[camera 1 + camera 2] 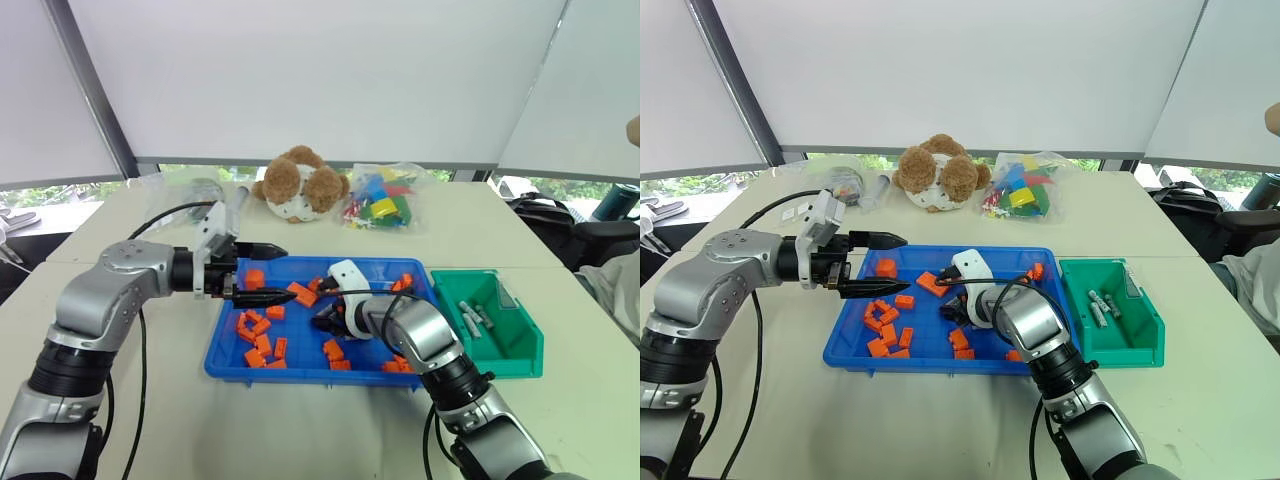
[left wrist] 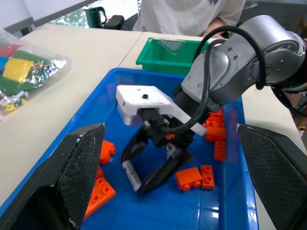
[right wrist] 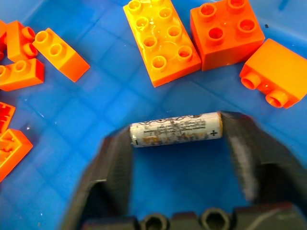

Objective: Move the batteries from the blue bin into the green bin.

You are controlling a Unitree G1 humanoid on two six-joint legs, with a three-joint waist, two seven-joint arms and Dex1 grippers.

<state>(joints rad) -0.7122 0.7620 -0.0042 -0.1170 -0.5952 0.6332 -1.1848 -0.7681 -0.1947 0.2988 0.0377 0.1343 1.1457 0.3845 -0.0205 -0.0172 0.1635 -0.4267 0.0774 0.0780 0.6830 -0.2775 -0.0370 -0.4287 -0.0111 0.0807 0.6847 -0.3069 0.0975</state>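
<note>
The right gripper (image 3: 175, 132) stood low in the blue bin (image 1: 225, 365), its two black fingers partly closed with one battery (image 3: 176, 129) spanned end to end between the fingertips. The pads met the battery only at its two caps, so the hold was judged marginal: a small tilt on lifting could let the cylinder pivot out and drop back among the orange blocks (image 3: 162, 41). It could not be told whether the battery had left the bin floor. Several blocks lay just beside the fingers; one could be dragged or wedged against a finger if the gripper shifted sideways before rising.

The left gripper (image 1: 877, 265) hovered over the left part of the blue bin, fingers spread wide and holding nothing. It stood apart from the right arm, yet near enough that a swing towards it risked contact.

Further right, the green bin (image 1: 530, 350) sat just beside the blue bin and already held a few batteries. The carry had to cross both raised rims; a low pass could knock the battery loose against either.

Beyond the bins lay a plush toy (image 1: 300, 183) and a bag of coloured bricks (image 1: 385, 203), clear of the path.
</note>
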